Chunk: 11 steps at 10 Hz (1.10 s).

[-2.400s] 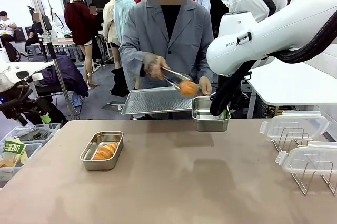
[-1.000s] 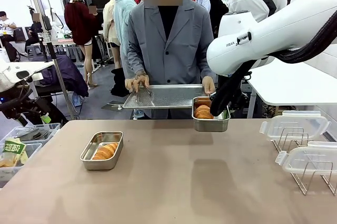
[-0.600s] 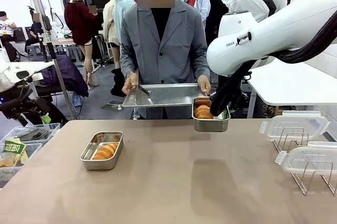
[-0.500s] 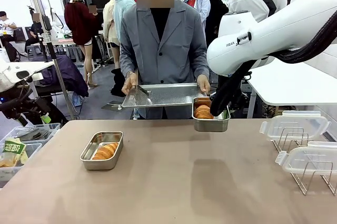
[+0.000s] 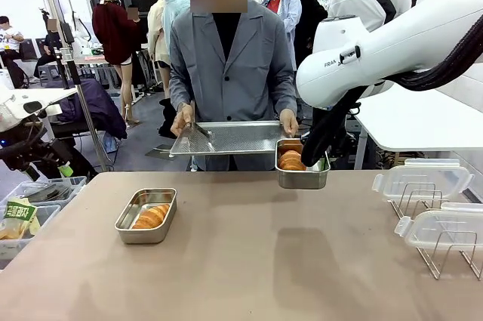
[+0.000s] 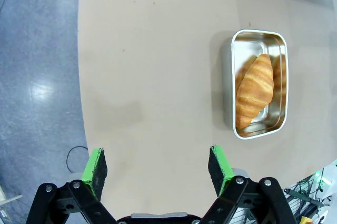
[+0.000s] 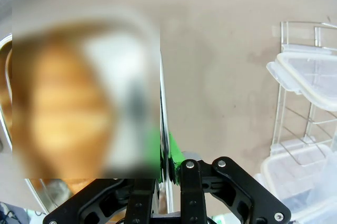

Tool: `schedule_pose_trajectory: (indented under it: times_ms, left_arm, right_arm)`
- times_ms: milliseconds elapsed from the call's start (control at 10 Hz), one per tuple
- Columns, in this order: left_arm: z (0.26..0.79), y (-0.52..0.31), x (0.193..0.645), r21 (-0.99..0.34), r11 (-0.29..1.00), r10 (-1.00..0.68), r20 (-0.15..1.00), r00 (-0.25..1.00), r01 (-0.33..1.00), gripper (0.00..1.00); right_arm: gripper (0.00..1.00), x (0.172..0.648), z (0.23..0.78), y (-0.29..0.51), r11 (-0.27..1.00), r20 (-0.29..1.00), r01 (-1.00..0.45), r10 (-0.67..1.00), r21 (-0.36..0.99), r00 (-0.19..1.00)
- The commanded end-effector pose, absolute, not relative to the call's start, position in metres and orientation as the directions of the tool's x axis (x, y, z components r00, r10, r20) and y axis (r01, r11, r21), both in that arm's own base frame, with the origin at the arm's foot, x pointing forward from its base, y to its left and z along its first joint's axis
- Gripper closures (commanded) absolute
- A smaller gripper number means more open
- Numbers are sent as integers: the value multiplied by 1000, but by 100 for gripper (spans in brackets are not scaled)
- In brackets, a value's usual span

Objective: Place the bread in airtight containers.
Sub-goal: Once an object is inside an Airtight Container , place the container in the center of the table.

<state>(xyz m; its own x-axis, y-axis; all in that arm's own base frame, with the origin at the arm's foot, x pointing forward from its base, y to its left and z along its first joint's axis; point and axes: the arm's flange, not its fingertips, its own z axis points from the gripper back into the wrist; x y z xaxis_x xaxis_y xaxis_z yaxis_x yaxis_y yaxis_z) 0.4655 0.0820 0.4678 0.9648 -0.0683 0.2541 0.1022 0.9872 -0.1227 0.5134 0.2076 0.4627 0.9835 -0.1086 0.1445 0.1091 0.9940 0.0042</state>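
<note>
One steel airtight container stands on the brown table; my right gripper holds another above it. The left container (image 5: 146, 215) holds a golden ridged piece of bread (image 5: 151, 217). In the left wrist view that container (image 6: 259, 83) and its bread (image 6: 254, 90) lie ahead and to the right of my open left gripper (image 6: 158, 163), which hovers above bare tabletop. The far container (image 5: 302, 172) holds another piece of bread (image 5: 290, 160). My right gripper (image 5: 315, 161) is shut on its right wall. The right wrist view shows that gripper (image 7: 166, 153) clamping the container's wall (image 7: 163, 103), with the bread (image 7: 63, 108) blurred inside.
A person across the table holds a long flat steel tray (image 5: 226, 137) in both hands, with tongs (image 5: 198, 131) in one hand. Two clear lids (image 5: 423, 181) (image 5: 445, 226) rest on a wire rack (image 5: 441, 257) at the right. Bins (image 5: 30, 208) sit off the table's left edge.
The person has dropped the roll from the tongs into the far container, then stood upright with the tray in both hands. Neither arm has moved.
</note>
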Motion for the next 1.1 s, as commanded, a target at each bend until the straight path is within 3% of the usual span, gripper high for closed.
schedule_pose_trajectory:
  times_ms: [0,700,1000]
  left_arm:
    - [468,84,466,-101,991,-61,247,967,89,0]
    - [468,84,466,-101,991,-61,247,967,89,0]
    - [468,84,466,-101,991,-61,247,967,89,0]
  right_arm:
    - [100,513,463,208,994,145,109,-109,4,984]
    - [100,545,366,221,999,105,38,-41,35,994]
    - [100,554,348,228,996,108,92,-92,-1,990]
